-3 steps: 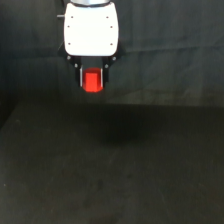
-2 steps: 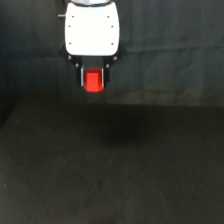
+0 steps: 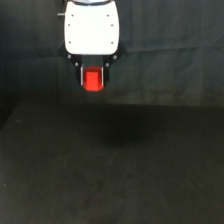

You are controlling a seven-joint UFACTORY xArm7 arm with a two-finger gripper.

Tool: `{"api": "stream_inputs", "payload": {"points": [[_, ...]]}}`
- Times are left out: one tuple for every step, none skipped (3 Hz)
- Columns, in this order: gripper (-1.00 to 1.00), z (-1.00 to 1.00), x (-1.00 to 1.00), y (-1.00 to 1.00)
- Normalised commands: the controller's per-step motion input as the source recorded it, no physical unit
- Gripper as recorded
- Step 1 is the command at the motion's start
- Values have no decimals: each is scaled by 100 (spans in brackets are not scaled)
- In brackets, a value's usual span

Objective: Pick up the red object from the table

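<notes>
From my remote station I saw the tool [image 3: 93, 80] hanging high in the exterior view, near the top of the frame and a little to that view's left of centre. Its white body [image 3: 91, 27] was wider than what it carried. Below the body, the two dark fingers [image 3: 81, 75] stood upright and were clamped on the red object [image 3: 93, 80], one on each side of it. I read the block as gripped between them, its lower end showing just under the fingertips. It sat well clear of the surface [image 3: 112, 170], held up in front of the dark wrinkled cloth backdrop [image 3: 170, 55]. On the matte black surface I noticed a faint darker patch [image 3: 122, 134], lying below the tool and slightly toward the exterior view's right. I could not make out the block's facets at this sharpness; it looked like a short red-orange stub.
</notes>
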Motion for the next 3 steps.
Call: {"api": "stream_inputs", "payload": {"points": [[-99,4,2,-6],[-93,3,-1,8],[-96,6,10,-14]]}}
